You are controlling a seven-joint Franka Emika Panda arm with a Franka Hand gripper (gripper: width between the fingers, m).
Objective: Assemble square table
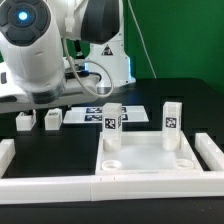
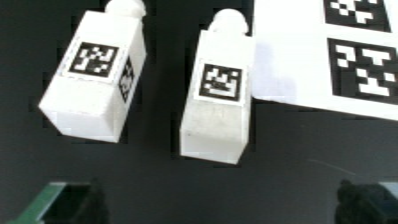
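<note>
The square table's white slab (image 1: 143, 152) lies at the front of the black table, rim up. Two leg blocks stand upright at its far corners, one (image 1: 113, 120) toward the exterior view's left and one (image 1: 172, 116) toward its right. Two more tagged leg blocks (image 1: 25, 122) (image 1: 50, 119) rest on the black surface at the exterior view's left, beneath the arm. In the wrist view these same two blocks (image 2: 98, 78) (image 2: 217, 92) lie side by side under my gripper (image 2: 217, 203). It is open, its dark fingertips (image 2: 68, 200) far apart with nothing between them.
The marker board (image 2: 347, 50) (image 1: 85, 114) lies flat right beside the two loose blocks. White border rails run along the front (image 1: 50, 185), the exterior view's left (image 1: 5, 155) and its right (image 1: 210, 150). A green wall stands behind the table.
</note>
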